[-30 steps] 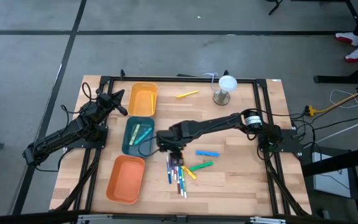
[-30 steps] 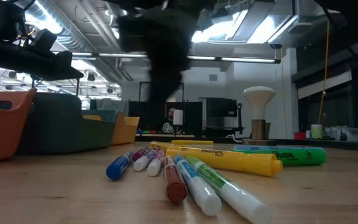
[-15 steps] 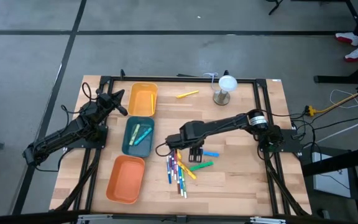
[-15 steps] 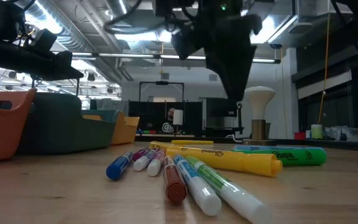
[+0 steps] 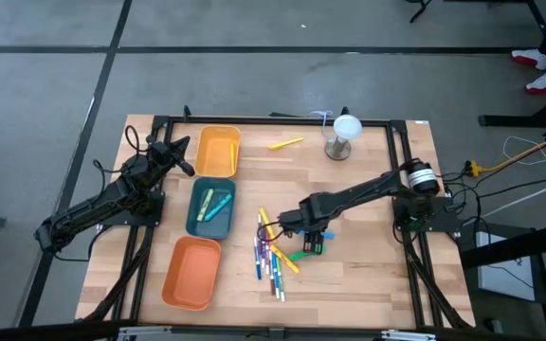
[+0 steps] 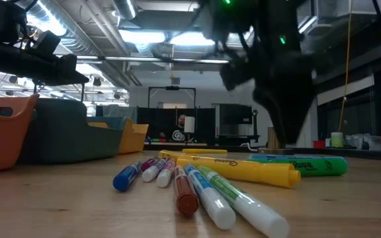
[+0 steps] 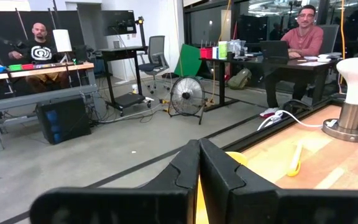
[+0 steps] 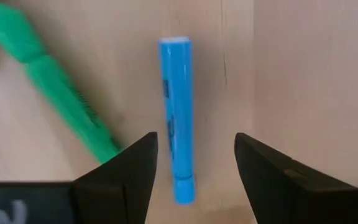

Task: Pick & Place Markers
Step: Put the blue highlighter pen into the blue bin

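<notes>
Jaws over blue marker

Right gripper (image 8: pixel 194 168) jaws apart, blue marker (image 8: pixel 178 118) lying on counter (image 8: pixel 291 74) between them, untouched. Green marker (image 8: pixel 48 87) just beside one jaw. Left gripper (image 7: pixel 199 163) jaws together, parked by yellow tray (image 5: pixel 218 152).

The fat green highlighter marker (image 6: pixel 313 165), lying on the wooden table just behind the long yellow highlighter marker (image 6: pixel 243 169), carries black lettering along its barrel that reads as "Sharpie" (only partly legible); the yellow barrel bears a small script too faint to read; no other wording is legible.
</notes>
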`<state>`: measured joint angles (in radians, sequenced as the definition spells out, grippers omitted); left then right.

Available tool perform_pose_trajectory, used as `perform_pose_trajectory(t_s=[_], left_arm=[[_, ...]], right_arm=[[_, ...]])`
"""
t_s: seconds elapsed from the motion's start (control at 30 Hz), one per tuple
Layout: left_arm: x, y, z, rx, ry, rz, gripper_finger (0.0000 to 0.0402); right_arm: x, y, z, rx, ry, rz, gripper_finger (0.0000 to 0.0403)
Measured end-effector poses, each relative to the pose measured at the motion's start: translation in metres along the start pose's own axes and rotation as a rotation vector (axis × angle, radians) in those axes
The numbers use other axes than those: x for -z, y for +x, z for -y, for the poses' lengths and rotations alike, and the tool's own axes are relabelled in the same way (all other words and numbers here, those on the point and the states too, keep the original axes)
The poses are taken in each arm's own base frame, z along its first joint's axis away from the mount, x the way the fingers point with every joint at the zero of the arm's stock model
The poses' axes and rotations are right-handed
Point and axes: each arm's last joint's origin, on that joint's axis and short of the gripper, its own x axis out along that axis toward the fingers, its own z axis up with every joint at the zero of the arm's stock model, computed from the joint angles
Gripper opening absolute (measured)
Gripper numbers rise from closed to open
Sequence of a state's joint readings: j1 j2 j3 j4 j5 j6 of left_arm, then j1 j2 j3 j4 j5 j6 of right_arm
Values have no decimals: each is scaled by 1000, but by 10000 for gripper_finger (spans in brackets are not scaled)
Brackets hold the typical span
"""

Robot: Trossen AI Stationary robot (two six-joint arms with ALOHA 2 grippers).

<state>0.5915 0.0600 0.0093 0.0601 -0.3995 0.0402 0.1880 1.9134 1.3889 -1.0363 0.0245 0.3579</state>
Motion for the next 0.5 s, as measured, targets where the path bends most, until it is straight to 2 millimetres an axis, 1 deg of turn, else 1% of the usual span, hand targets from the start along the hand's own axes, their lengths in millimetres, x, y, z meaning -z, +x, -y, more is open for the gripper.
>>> perform_pose_trajectory(t_s=[0.17, 0.37, 0.5], left_arm=[[0, 0, 0, 0, 0, 0, 10], [0, 0, 0, 0, 0, 0, 7], [0, 0, 0, 0, 0, 0, 10]], right_arm=[[11, 29, 4, -17, 1, 40, 213], [21, 48, 7, -25, -19, 67, 213], [24, 55, 8, -19, -25, 67, 213]])
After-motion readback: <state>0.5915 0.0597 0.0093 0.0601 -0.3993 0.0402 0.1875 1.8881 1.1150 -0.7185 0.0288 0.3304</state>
